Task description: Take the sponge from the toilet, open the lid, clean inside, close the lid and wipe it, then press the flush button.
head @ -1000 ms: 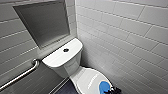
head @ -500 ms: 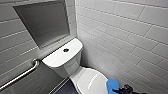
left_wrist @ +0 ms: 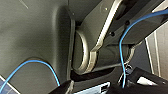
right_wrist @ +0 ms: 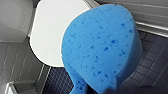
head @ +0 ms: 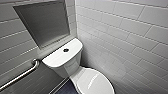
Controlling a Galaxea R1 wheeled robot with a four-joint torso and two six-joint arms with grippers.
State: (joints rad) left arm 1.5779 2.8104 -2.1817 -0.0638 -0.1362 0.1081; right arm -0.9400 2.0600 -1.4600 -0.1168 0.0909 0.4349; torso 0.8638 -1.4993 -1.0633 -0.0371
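Tiled WC cubicle, head view. L to R: grab rail (head: 20, 75), wall recess (head: 42, 22), toilet (head: 71, 67) w/ flush button (head: 66, 50) at centre of tank top, lid (head: 96, 82) down. Change vs 0.5 s ago: sponge (right_wrist: 100, 50) is off the lid and the lid top is bare. R wrist view: sponge hangs clear of lid edge and dark floor (right_wrist: 150, 50), so R claw (right_wrist: 112, 89) is judged clamped on it. Pick-up looks done; lid not yet opened.

lid (head: 96, 83): the head view's lower edge cuts off its front.
sponge (right_wrist: 102, 50): in my right wrist view it hides part of the lid; one end is cut off.
grab bar (head: 20, 75): cut off at the head view's left edge.
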